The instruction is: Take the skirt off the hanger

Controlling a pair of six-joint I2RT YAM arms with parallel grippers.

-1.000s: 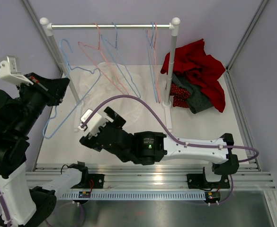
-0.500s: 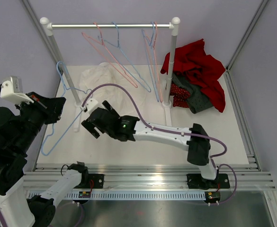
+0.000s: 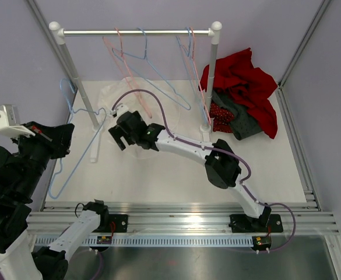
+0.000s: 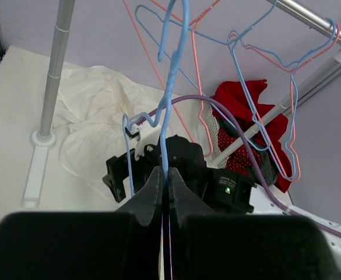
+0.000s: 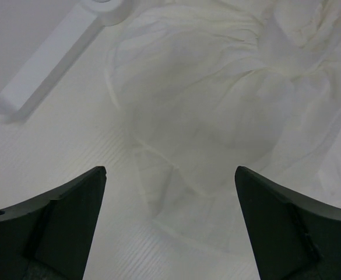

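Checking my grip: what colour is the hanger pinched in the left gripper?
Light blue hanger; the left wrist view shows it best.

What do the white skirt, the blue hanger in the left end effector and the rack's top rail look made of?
White skirt: thin matte fabric, slightly sheer, in soft crumpled folds.
Blue hanger: thin wire, probably plastic-coated; uniform colour, tight bends.
Top rail: likely metal; glossy silver tube.
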